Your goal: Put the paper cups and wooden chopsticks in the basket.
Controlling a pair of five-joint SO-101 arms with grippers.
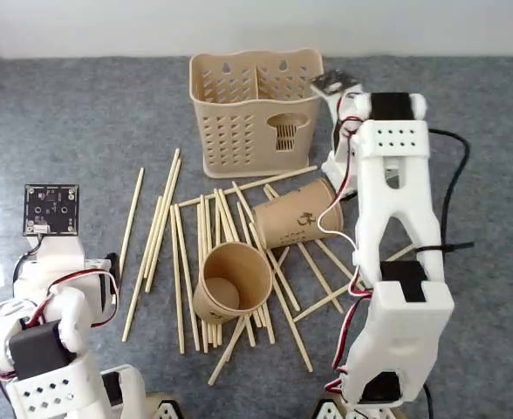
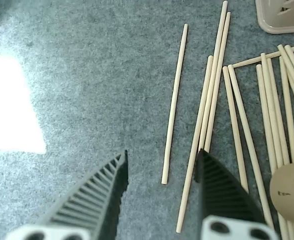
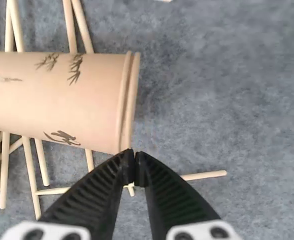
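Left pincer (image 2: 162, 155) spread over chopsticks (image 2: 174, 100), right pincer (image 3: 133, 154) pressed together at rim of lying paper cup (image 3: 62, 100)

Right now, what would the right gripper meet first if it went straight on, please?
The right gripper, shut, would likely meet the rim of the paper cup lying just ahead; depth is unclear.

High view: fixed above the near edge, looking down and away over the grey table (image 1: 82, 113); basket (image 1: 255, 109) at the far side. Left wrist view: behind the left gripper (image 2: 162, 155), low, facing down over the loose chopsticks (image 2: 175, 100) at left, shared with the high view. Right wrist view: behind the right gripper (image 3: 133, 156), very near, facing down on the lying cup (image 3: 62, 100), likewise shared.
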